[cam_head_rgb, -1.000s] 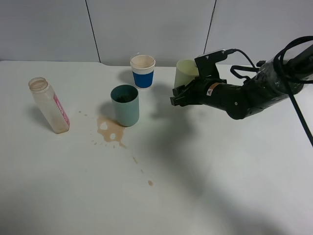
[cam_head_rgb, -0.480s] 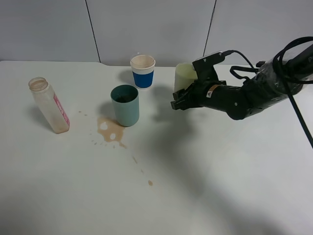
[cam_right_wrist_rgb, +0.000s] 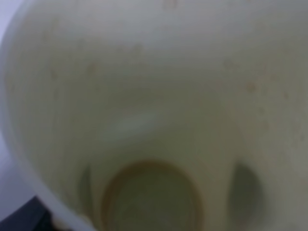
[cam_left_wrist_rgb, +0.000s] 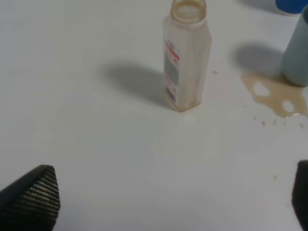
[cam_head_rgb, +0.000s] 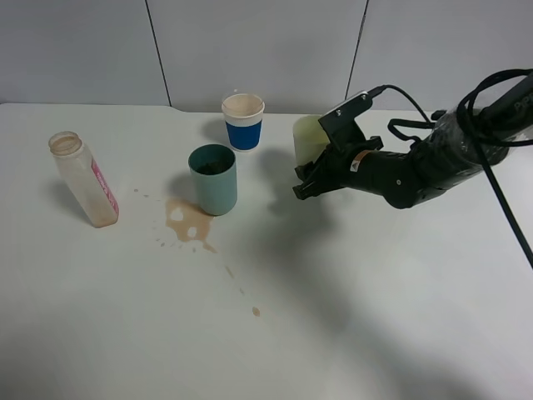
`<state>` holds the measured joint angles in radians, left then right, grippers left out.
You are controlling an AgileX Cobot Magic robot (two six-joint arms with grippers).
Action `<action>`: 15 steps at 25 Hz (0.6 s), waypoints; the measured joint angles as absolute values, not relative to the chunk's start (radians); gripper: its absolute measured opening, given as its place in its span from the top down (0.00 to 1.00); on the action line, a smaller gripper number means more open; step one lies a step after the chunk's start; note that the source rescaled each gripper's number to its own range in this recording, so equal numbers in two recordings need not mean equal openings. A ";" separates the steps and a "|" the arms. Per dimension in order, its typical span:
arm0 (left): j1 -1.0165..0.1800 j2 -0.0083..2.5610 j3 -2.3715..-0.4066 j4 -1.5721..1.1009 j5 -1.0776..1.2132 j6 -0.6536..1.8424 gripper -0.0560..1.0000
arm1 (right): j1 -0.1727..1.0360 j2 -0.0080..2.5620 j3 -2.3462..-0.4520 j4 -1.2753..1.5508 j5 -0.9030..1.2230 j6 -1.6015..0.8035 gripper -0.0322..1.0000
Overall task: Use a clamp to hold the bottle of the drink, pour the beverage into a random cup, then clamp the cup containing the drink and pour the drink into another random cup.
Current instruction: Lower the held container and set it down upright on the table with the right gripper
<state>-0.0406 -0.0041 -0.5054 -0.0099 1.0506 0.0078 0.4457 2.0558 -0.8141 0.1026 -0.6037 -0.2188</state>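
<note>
My right gripper (cam_head_rgb: 310, 173) is shut on the pale yellow-green cup (cam_head_rgb: 306, 138), holding it tilted to the right of the teal cup (cam_head_rgb: 213, 179). The right wrist view looks straight into the yellow-green cup (cam_right_wrist_rgb: 144, 96); a brown ring of beverage (cam_right_wrist_rgb: 150, 195) marks its bottom. The bottle (cam_head_rgb: 83, 179) stands upright at the far left, nearly empty. In the left wrist view the bottle (cam_left_wrist_rgb: 186, 53) is ahead of my left gripper (cam_left_wrist_rgb: 163, 202), which is open and holds nothing. The teal cup (cam_left_wrist_rgb: 296, 53) shows at that view's edge.
A brown spill (cam_head_rgb: 187, 223) lies on the white table (cam_head_rgb: 350, 317) in front of the teal cup, with drops trailing toward the front. The spill (cam_left_wrist_rgb: 276, 94) also shows in the left wrist view. A blue-sleeved paper cup (cam_head_rgb: 243, 122) stands behind the teal cup.
The right gripper has rolled, and the yellow-green cup has tilted and shifted slightly left and down. The left gripper, bottle and teal cup have not moved.
</note>
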 joint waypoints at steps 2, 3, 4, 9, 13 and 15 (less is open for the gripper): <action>-0.041 -0.004 -0.505 -0.010 1.051 0.008 0.07 | 0.446 2.060 -0.814 0.103 -0.615 -0.219 0.97; -0.041 -0.004 -0.505 -0.010 1.051 0.008 0.07 | 0.446 2.061 -0.814 0.101 -0.620 -0.219 0.97; -0.041 -0.004 -0.505 -0.010 1.051 0.008 0.07 | 0.446 2.062 -0.814 0.101 -0.627 -0.217 0.97; -0.041 -0.004 -0.505 -0.010 1.051 0.008 0.07 | 0.446 2.067 -0.814 0.100 -0.636 -0.146 0.97; -0.041 -0.004 -0.505 -0.010 1.051 0.008 0.07 | 0.446 2.072 -0.814 0.100 -0.638 -0.102 0.97; -0.041 -0.004 -0.505 -0.010 1.051 0.008 0.07 | 0.446 2.072 -0.814 0.100 -0.641 -0.099 0.97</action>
